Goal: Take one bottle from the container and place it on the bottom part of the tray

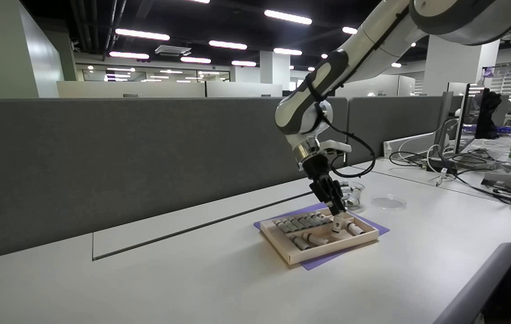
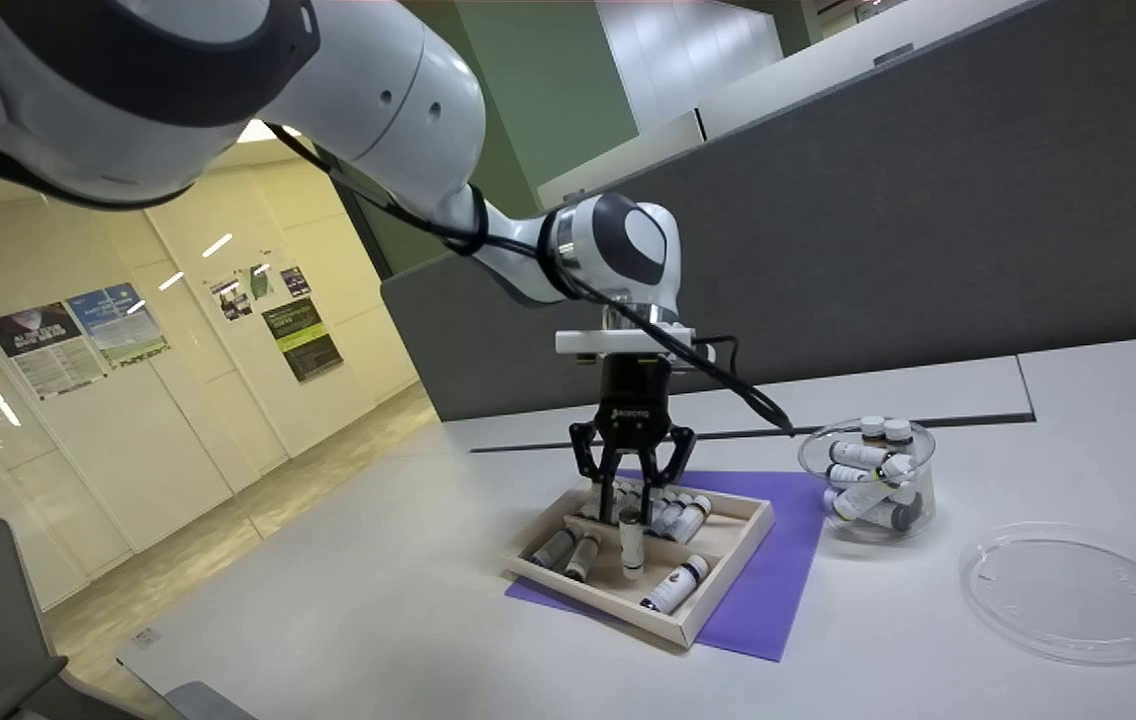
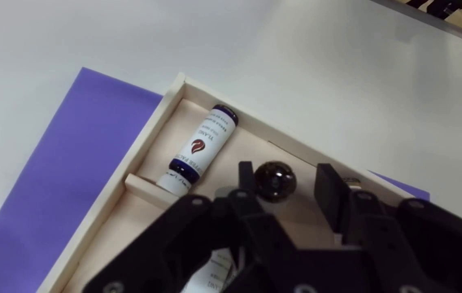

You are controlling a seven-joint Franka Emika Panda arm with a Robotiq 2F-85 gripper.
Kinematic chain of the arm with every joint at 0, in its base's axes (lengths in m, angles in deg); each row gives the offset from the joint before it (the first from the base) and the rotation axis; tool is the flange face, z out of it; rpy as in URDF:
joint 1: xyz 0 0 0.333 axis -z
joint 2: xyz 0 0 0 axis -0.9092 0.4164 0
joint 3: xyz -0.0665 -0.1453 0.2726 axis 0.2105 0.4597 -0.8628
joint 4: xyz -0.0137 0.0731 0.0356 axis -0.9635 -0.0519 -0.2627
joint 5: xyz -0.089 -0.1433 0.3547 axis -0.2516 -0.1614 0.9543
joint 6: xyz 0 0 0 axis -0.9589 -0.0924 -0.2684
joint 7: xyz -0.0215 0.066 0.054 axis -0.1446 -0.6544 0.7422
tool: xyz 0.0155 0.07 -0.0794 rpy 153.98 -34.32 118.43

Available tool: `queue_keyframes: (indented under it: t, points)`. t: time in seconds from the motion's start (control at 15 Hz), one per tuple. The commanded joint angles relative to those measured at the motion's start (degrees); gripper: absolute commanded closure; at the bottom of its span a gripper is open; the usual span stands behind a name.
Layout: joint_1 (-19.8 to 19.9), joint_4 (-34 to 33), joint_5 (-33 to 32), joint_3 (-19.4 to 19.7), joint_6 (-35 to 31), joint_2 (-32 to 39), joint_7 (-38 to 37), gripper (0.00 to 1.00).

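Observation:
The tan wooden tray (image 1: 333,250) lies in both exterior views (image 2: 728,597) and the wrist view (image 3: 101,207). One bottle (image 1: 337,226) stands upright in its front compartment; it also shows in an exterior view (image 2: 631,548). In the wrist view the bottle's dark round end (image 3: 275,182) faces up. My gripper (image 2: 627,508) is over it, pointing down, with its fingers (image 3: 284,173) apart. The bottle is between them, close to one finger, with a gap to the other. The clear container (image 2: 913,500) with several bottles stands beside the tray, partly behind my gripper in an exterior view (image 1: 354,200).
A white-labelled bottle (image 3: 204,146) lies at one end of the front compartment, and two others (image 2: 583,558) lie at its other end. A row of bottles (image 1: 298,222) lies in the back compartment. A purple sheet (image 2: 763,600) is under the tray. A clear lid (image 2: 1075,592) lies near the container.

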Motion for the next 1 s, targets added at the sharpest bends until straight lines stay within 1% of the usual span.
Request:
queue_keyframes:
  t: [0.0,0.07,0.2,0.27,0.33,0.4,0.47,0.53,0.6,0.73,0.93]
  points:
    - [0.6,2.2,1.8,-0.4,-1.0,-3.5,-0.6,0.31]
    - [0.8,2.1,2.4,-0.4,-1.1,-3.8,-0.7,0.22]
    - [1.1,1.6,3.5,-0.3,-0.9,-4.5,-0.8,0.09]
    - [1.2,1.8,3.7,0.0,-1.4,-5.0,-1.0,0.20]
    - [1.3,1.8,3.4,0.3,-1.8,-5.3,-0.7,0.45]
    - [1.3,2.0,3.3,0.6,-2.4,-5.6,-0.7,0.44]
    - [1.5,2.3,3.1,0.8,-3.0,-5.9,-0.7,0.46]
    - [1.6,2.5,3.0,1.0,-3.4,-6.1,-0.7,0.53]
    - [1.8,3.0,3.0,1.1,-3.8,-6.3,-0.6,0.63]
    - [1.9,4.0,2.6,1.3,-4.5,-6.8,0.0,0.77]
    - [2.3,5.1,2.8,1.2,-2.3,-7.4,0.4,0.99]
